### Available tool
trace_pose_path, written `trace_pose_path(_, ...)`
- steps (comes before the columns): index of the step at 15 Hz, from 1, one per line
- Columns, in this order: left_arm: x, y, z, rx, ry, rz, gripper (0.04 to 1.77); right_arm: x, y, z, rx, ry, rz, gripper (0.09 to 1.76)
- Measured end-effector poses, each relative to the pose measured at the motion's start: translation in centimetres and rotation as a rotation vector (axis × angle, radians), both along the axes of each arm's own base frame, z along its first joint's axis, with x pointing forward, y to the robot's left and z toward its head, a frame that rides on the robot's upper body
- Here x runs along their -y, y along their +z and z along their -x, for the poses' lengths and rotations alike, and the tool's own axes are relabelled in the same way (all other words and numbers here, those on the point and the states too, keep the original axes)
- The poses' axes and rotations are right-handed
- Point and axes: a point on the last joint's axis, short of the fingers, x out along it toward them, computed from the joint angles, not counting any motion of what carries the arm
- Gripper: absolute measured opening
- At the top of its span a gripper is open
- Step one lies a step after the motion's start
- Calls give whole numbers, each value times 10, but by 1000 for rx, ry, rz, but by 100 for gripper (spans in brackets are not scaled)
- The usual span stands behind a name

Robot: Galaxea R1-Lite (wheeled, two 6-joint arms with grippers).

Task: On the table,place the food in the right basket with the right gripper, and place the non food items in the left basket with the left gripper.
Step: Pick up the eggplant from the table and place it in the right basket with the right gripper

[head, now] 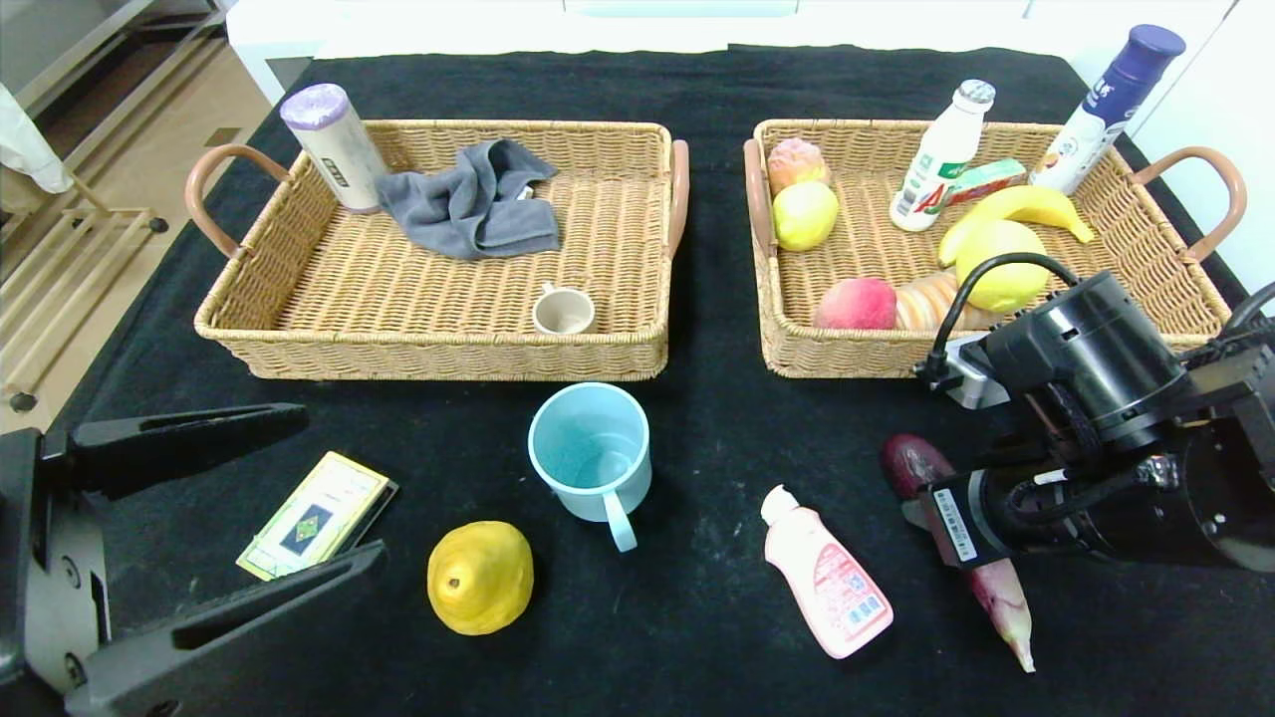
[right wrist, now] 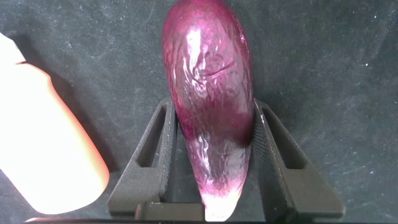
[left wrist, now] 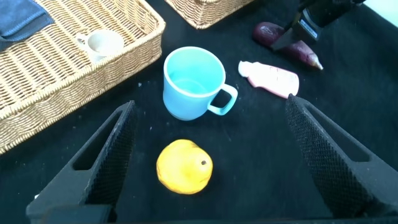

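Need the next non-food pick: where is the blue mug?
Head view: the blue mug stands centre-table, before the left basket, between yellow pear and pink bottle.

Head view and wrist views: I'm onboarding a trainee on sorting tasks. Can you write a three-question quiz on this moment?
1. True or false: the right hand has its fingers on either side of the purple eggplant.
2. Which item stands between the yellow pear and the left basket? A) blue mug B) grey cloth C) banana
3. Fill in: the left hand is ____, near the card box.

Key: 1 true; 2 A; 3 open
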Motion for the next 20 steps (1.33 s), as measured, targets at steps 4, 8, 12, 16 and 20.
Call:
trace_pose_path(4, 0, -2, 0, -2, -1, -6, 172, 1, 2, 1, 3, 1, -2, 80)
trace_pose_path(8, 0, -2, 0, -3, -1, -7, 172, 5, 13, 8, 37, 3, -27, 80)
trace_pose_path(12, 0, -2, -1, -4, -2, -9, 172, 10, 33, 18, 95, 9, -64, 80)
trace_pose_path(16, 1, -4, -1, -3, -2, -22, 172, 11, 62, 19, 185, 10, -128, 80)
trace_pose_path(20, 1, -5, -2, -6, -3, -23, 172, 8, 86, 14, 255, 10, -175, 80)
